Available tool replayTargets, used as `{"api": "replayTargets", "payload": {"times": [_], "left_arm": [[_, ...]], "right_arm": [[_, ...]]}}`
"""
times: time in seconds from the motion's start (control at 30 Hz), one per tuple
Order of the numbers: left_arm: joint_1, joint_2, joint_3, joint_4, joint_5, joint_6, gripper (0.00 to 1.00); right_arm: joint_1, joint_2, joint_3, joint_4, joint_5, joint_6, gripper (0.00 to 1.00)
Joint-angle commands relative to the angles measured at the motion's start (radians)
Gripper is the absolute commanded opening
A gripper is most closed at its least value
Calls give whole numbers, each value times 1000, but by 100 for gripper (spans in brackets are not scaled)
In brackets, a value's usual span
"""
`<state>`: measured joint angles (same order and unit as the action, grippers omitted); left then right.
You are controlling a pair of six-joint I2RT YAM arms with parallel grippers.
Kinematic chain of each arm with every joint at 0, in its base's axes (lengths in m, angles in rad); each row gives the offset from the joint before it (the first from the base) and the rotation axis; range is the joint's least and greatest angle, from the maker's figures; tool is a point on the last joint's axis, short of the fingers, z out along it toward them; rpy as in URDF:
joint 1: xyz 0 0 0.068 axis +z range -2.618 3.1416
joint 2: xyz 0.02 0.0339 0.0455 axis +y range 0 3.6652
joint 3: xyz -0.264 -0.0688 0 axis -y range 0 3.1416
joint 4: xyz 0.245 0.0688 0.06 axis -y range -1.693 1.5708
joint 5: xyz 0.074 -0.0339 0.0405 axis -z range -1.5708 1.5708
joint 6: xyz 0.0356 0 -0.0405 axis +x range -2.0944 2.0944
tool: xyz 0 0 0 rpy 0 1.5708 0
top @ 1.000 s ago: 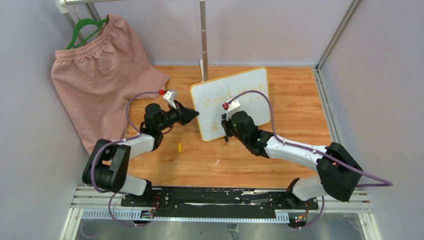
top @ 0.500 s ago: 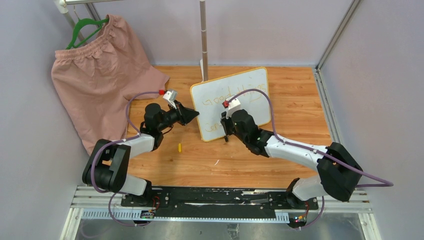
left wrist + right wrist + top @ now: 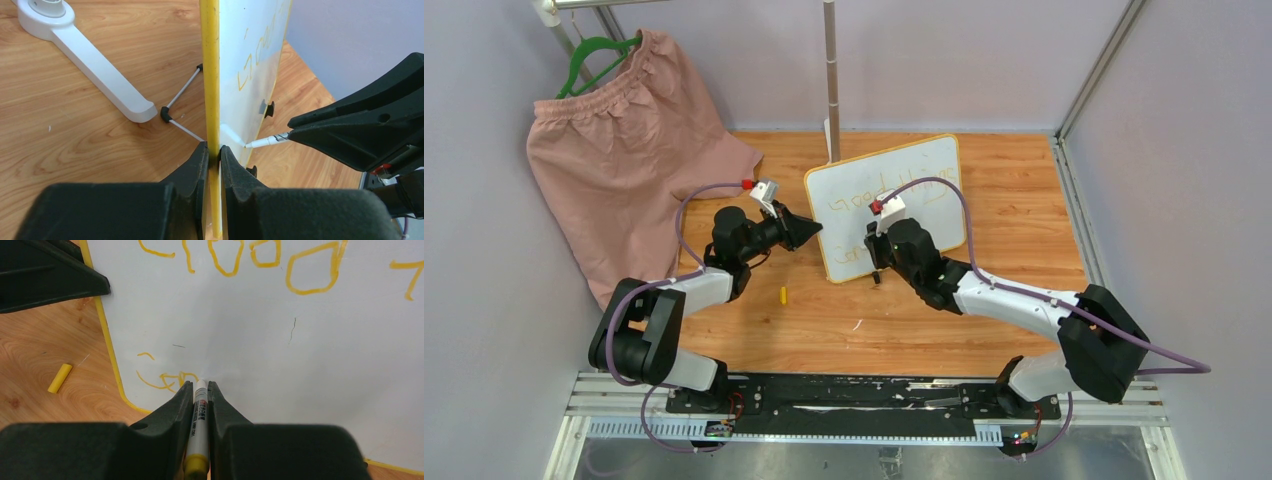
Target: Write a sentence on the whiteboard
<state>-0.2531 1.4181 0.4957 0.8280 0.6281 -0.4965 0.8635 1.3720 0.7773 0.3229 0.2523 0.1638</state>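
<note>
The whiteboard, white with a yellow frame, stands tilted on the wooden table. My left gripper is shut on its left edge, one finger on each side of the frame. My right gripper is shut on a white marker with a yellow end. The marker tip touches the board's lower left face. The sentence shows yellow letters "Good" and more on the top line; the second line has its first letters beside the tip. The marker also shows in the left wrist view.
A yellow marker cap lies on the table left of the board; it also shows in the right wrist view. A white stand base with a pole sits behind the board. Pink shorts hang on a green hanger at back left.
My right gripper has shifted very slightly along the board's lower line with the marker. The left arm and the board have not moved.
</note>
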Motion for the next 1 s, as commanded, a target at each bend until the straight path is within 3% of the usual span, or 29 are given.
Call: {"api": "replayTargets", "payload": {"times": [0.0,0.97], "left_arm": [[-19,-13,19,8,19,35,0],[-20,-13,19,8,19,35,0]], "right_arm": [[-22,-4,17,59,44,-1,0],[-47,-49,-78,15,51,21,0]]}}
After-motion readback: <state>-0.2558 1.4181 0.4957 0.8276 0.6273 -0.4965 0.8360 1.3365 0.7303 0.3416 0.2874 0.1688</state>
